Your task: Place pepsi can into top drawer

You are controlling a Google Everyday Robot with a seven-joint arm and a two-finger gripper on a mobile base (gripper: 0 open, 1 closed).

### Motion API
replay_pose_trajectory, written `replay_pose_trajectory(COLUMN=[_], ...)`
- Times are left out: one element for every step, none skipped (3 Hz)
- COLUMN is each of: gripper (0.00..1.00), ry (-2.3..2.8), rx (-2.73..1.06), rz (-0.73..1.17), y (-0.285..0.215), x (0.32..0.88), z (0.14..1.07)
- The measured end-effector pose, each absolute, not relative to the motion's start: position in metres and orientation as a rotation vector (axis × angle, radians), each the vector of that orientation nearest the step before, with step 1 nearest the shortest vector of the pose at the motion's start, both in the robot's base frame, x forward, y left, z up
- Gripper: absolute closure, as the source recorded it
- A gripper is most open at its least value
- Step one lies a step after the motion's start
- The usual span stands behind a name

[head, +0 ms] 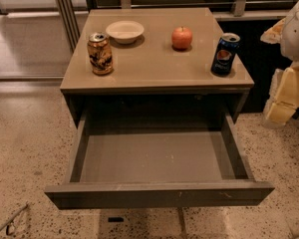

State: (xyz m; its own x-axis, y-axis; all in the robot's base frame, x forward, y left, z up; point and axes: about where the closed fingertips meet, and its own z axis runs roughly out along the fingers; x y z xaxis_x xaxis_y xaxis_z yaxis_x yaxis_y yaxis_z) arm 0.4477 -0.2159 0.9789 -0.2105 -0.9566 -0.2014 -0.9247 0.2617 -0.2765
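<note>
The pepsi can, dark blue with a silver top, stands upright on the right edge of the table top. The top drawer is pulled fully open below the table top, and its grey floor is bare. My gripper shows as white and cream parts at the right edge of the view, beside the table, to the right of the can and apart from it. It holds nothing that I can see.
A gold-brown patterned can stands at the table's left. A white bowl sits at the back left and a red apple at the back middle. Speckled floor surrounds the table. A railing runs behind it.
</note>
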Motion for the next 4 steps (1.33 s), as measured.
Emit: replay_pose_trajectory(gripper=[0.0,0.0,0.0,0.0], ry=[2.135,2.088,2.091,2.089], rx=[-1.739,-1.718,-1.604,-1.604], rz=[-0.214,-0.278,-0.282,-0.282], y=[-0.218,-0.23,-0.258,-0.257], x=[0.49,0.554,0.637,0.637], z=[0.979,0.974,0.966,0.967])
